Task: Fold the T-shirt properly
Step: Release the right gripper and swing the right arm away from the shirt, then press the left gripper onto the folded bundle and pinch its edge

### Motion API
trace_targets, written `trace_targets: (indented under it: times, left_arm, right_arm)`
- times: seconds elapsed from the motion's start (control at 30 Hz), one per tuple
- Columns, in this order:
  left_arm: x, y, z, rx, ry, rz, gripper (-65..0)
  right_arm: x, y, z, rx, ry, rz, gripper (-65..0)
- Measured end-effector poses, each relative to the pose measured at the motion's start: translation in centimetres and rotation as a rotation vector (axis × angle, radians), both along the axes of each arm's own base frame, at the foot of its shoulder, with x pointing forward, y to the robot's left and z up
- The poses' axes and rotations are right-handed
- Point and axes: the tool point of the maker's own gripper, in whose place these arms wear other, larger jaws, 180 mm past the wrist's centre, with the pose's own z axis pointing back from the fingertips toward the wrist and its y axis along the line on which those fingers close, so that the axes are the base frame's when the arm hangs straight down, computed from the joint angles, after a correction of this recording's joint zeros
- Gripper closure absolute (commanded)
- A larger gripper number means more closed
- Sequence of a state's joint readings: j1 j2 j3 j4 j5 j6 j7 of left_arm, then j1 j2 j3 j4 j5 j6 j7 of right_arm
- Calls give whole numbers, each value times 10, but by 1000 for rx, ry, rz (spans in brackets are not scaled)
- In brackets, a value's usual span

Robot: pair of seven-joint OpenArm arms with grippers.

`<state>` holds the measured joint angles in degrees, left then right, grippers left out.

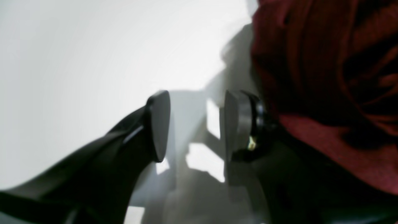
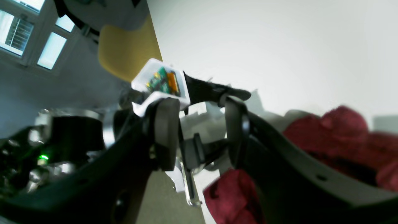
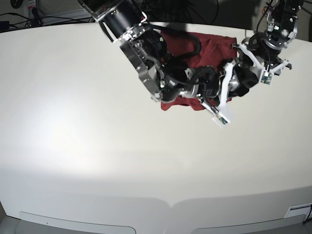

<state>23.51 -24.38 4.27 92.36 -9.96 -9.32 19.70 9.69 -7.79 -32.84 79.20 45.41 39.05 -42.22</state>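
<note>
The T-shirt [image 3: 204, 48] is a dark red bunched heap near the middle of the table's far edge, partly hidden under my right arm. My right gripper [image 3: 242, 80] hovers at the heap's right edge. In the right wrist view its fingers [image 2: 163, 133] stand apart around the right gripper [image 2: 199, 133] gap with nothing between them; folds of the T-shirt [image 2: 326, 130] lie just below and to the right. My left gripper [image 1: 196, 124] is open and empty over bare table, the T-shirt [image 1: 311, 62] beside its right finger. In the base view the left gripper [image 3: 253, 53] is close to the right one.
The white table [image 3: 97, 146] stretches wide to the left and front. The two wrists nearly touch; the left arm's camera housing [image 2: 161, 81] sits right in front of my right fingers. A yellow chair [image 2: 124, 53] stands beyond the table edge.
</note>
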Motion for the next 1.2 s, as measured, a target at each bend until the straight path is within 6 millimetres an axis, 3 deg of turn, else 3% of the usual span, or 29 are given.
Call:
trace_targets:
  times: [0.17,0.3,0.5,0.63,0.77,0.9,1.07,1.2]
  left_arm:
    - [7,34,8,-9,-11,127,-279]
    - [6,52,14,-105,-4,229,-279]
    - [14,4,45,-352,-24,85,-279]
    - [18,-20,70,-403,-48,14,-279]
    - [15,-43,90,-439,-88,-23,-279]
    - [-6,-66,93,-434,-84,-80,-279]
    - [-15,-82,104,-436,-115,-90,-279]
    - [-28,-101,94,-434,-67,-131,-279]
  right_arm:
    - [15,2,28,24,-99,8,-258]
    - [32,-13,17,-176,-235,48,-258]
    - [83,-67,0,-459,-289,-38,-258]
    - [108,-97,0,-451,-251,-150,-258]
    - [127,-157,-20,-543,-219,-243,-258]
    - [135,-214,-39,-649,-196,-311,-258]
    - [127,-250,-57,-700,-149,-348,-258]
    - [121,-272,-68,-732,-117,-378,-258]
